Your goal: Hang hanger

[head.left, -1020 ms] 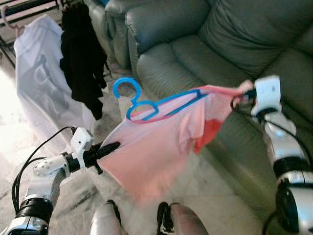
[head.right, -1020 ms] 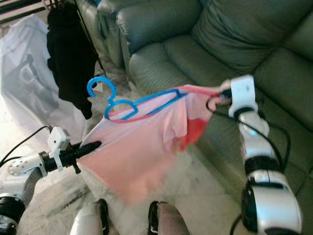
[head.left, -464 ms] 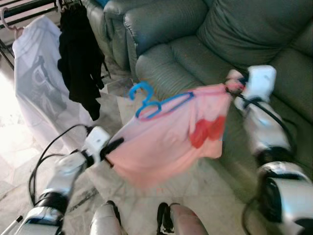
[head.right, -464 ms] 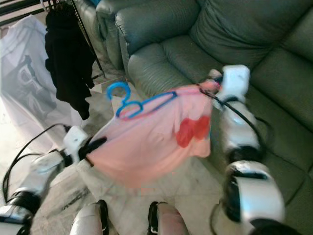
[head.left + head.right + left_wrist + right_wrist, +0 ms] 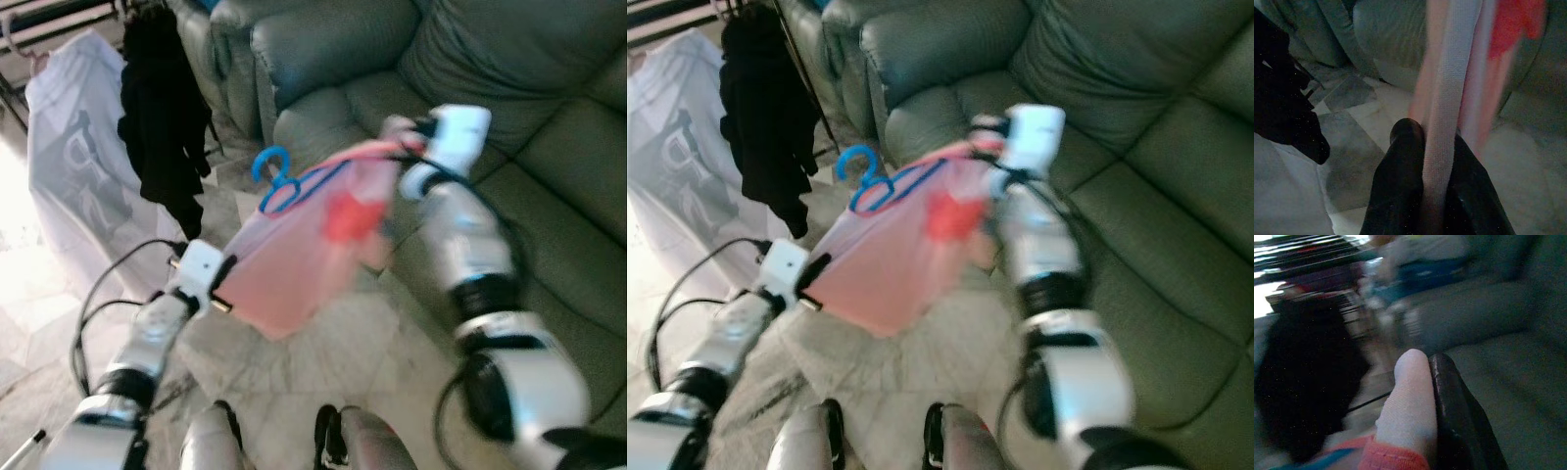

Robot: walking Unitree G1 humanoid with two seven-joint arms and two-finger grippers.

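Two end effectors carry the load between them in my left eye view: a pink shirt (image 5: 294, 264) on a blue hanger (image 5: 284, 184), stretched across the middle of the frame. My left end effector (image 5: 223, 284) sits at about 8 o'clock from the shirt, pinching its lower edge. My right end effector (image 5: 404, 129) is at 2 o'clock, clamped on the shirt's upper end beside the hanger's bar. The hanger's hook rises at 11 o'clock, free in the air. The shirt and my right arm are motion-blurred. A grey-green sofa (image 5: 549, 88) lies behind, and at 10 o'clock a black garment (image 5: 162, 108) and a white garment (image 5: 73, 166) hang from a rail. The floor (image 5: 333, 372) is pale marble.

The right eye view gives the same layout, with the red print (image 5: 948, 217) on the shirt just beside my right arm.

In the left wrist view, my black fingers (image 5: 1400, 186) are closed on a fold of the pink cloth, which runs away toward 12 o'clock.

In the right wrist view, one black finger (image 5: 1454, 411) presses against a pale fold of cloth with a red hem; the black garment is a dark blur at 9 o'clock.
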